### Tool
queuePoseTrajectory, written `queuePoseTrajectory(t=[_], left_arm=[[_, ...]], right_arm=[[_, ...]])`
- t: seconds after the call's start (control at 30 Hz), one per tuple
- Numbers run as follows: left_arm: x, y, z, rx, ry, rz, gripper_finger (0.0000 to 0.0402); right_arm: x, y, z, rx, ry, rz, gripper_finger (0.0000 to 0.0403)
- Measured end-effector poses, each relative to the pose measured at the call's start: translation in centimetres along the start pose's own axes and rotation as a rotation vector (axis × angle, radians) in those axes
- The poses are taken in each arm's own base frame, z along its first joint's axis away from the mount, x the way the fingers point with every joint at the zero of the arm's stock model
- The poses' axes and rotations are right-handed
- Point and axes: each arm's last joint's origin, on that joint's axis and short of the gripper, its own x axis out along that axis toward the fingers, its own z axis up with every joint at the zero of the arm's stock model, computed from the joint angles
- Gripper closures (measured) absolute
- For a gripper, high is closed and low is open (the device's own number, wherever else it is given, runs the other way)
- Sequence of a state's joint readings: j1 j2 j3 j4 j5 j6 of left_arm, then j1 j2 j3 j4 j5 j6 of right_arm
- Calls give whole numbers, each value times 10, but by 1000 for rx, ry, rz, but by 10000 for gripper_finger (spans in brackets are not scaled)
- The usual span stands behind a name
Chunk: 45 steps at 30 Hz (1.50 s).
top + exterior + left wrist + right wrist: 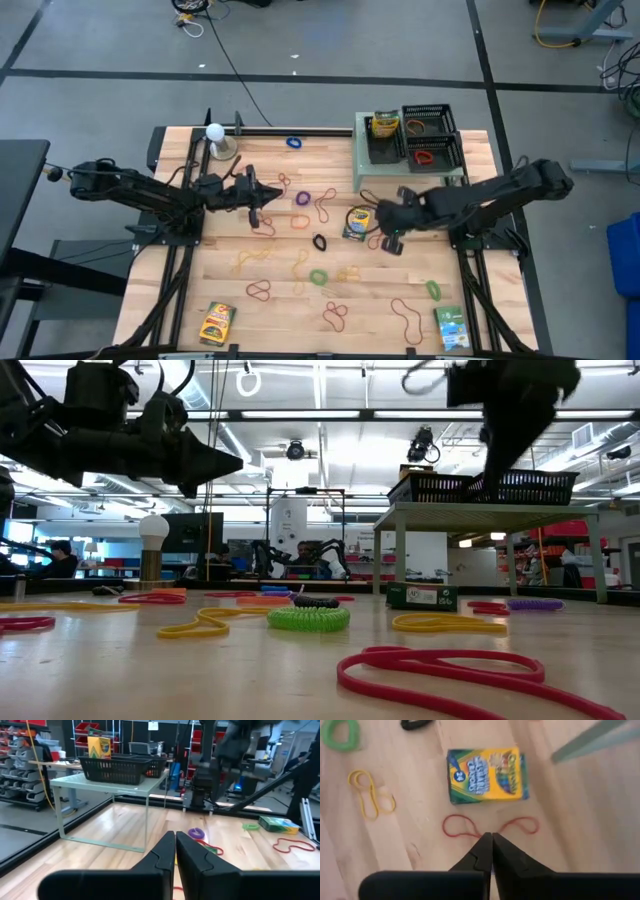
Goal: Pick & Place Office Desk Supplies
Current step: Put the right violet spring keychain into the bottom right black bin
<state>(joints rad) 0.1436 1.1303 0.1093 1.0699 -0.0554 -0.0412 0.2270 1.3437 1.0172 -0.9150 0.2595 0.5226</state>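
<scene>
- Right gripper point(491, 839): fingers pinched together above a thin red rubber-band loop point(462, 826), just beside the yellow-green cardboard crayon box point(485, 774) on the wooden table point(280, 300).
- Best gripped, lifted straight up, checked for a firm hold, then carried to the black mesh tray point(430, 135).
- Left gripper point(175, 845): closed, empty, raised above the table.

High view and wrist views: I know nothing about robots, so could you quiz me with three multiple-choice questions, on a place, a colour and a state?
1. Where does the upright crayon box stand?
A) on the floor
B) in the black basket
C) under the table
2. What colour is the rubber band beside the flat crayon box?
A) blue
B) red
C) white
3. The left gripper and right gripper are:
A) shut
B) wide open
C) holding boxes

B: it rises above the basket's rim.
B: red loops lie beside it.
A: each pair of fingers meets.
</scene>
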Motion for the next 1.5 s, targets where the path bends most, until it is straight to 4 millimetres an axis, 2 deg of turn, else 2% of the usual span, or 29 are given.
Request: queuePoseTrajectory(t=[0.17, 0.33, 0.47, 0.73, 1.03, 1.17, 1.27, 1.4, 1.5], left_arm=[[0, 0, -3, 0, 34, -4, 380], [0, 0, -4, 3, 37, -3, 380], [0, 0, -4, 5, 37, -5, 380], [0, 0, -4, 6, 37, -5, 380], [0, 0, -3, 3, 34, -6, 380], [0, 0, -3, 2, 33, -7, 380], [0, 0, -3, -3, 31, -9, 380], [0, 0, -1, -33, 11, -10, 380], [0, 0, -1, -33, 15, -10, 380]], right_arm=[[31, 3, -22, 155, 2, 12, 322], [52, -1, -45, 153, 48, -19, 261], [67, -5, -59, 125, 56, -22, 236], [83, -10, -71, 119, 50, -18, 254], [107, -7, -68, 70, 132, -45, 299], [100, -4, -60, 64, 132, -34, 354], [83, 3, -44, 34, 90, -2, 389], [49, 11, -23, -3, 83, 50, 386], [7, 12, 0, -4, 24, 55, 391]])
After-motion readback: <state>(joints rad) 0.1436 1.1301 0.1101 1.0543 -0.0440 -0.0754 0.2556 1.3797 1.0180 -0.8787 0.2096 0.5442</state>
